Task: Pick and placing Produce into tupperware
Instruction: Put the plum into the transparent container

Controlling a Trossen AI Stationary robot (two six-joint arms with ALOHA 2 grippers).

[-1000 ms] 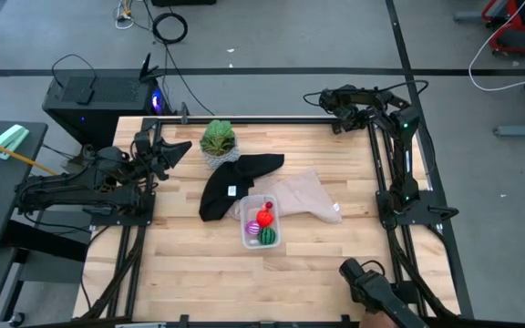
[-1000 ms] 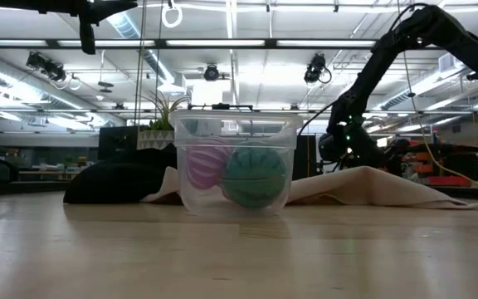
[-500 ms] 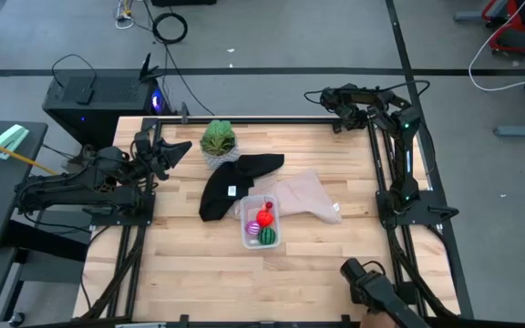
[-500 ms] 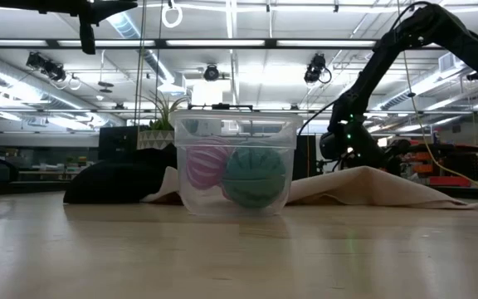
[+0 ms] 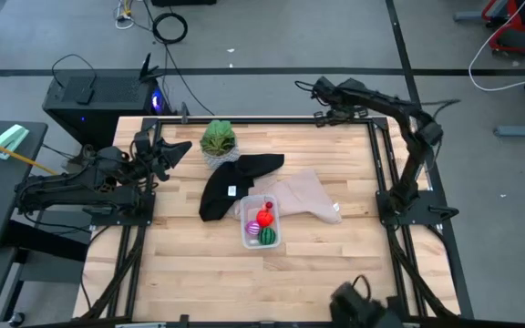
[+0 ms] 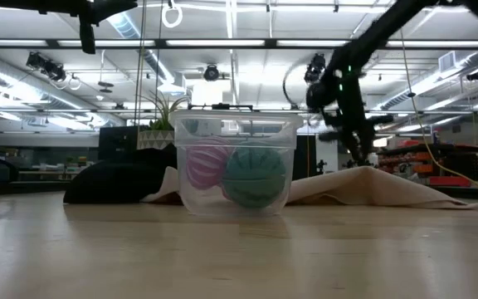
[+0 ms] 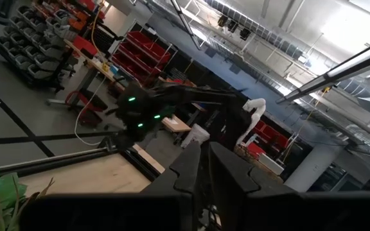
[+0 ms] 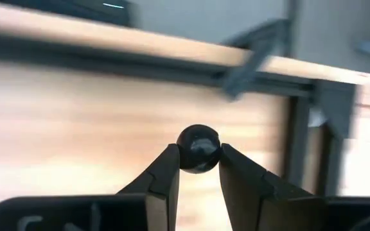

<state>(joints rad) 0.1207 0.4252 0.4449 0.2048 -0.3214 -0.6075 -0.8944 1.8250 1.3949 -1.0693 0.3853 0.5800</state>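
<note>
A small clear plastic rectangular tub (image 5: 261,221) sits mid-surface on the pale wooden surface (image 5: 180,264), holding a red toy fruit (image 5: 264,217), a green melon-like one (image 5: 268,236) and a magenta one (image 5: 253,229). A black cloth (image 5: 231,183) and beige cloth (image 5: 306,195) lie beside it.

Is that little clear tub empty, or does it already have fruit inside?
Not empty. The clear tub holds a red fruit, a green melon-like one and a purple one.

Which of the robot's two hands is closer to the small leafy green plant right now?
The left. The left hand sits just beside the small leafy green plant, near the table's left rear edge. The right hand is farther off, near the table's back edge on the plant's other side.
</note>
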